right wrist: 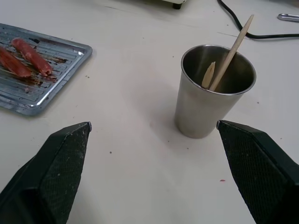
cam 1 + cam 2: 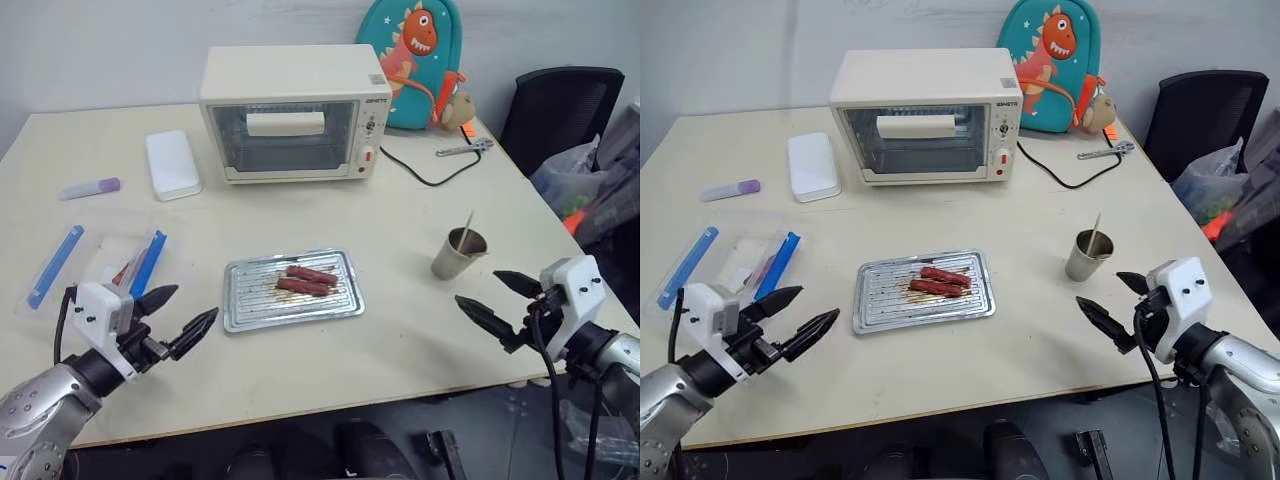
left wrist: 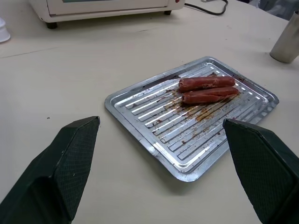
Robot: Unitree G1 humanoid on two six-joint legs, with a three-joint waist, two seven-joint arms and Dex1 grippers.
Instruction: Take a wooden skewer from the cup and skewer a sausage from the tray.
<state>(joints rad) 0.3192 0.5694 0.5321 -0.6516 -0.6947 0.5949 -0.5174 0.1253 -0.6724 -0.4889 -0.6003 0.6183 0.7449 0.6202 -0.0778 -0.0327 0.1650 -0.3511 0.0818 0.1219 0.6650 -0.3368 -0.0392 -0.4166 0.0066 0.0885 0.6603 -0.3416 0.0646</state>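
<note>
Tray [image 2: 250, 305]: ridged silver metal, rounded corners, brown grease stains, mid-bench; two sausages [image 2: 306, 281] inside. Cup [image 1: 205, 100]: dull tapered steel, near right hand [image 2: 506, 303]. Wooden skewer [image 1: 231, 52]: thin, pale, leaning in cup. Left hand [image 2: 178, 315], right hand: fingers apart, empty.

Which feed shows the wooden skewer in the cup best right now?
Right wrist view: the wooden skewer leans in the cup, close and unobstructed. Both eye views show it distant and thin.

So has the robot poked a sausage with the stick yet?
Not yet. The wooden skewer stands in the cup, and both sausages lie unpierced on the tray. The right gripper faces the cup, open and empty. Grabbing and poking remain.
</note>
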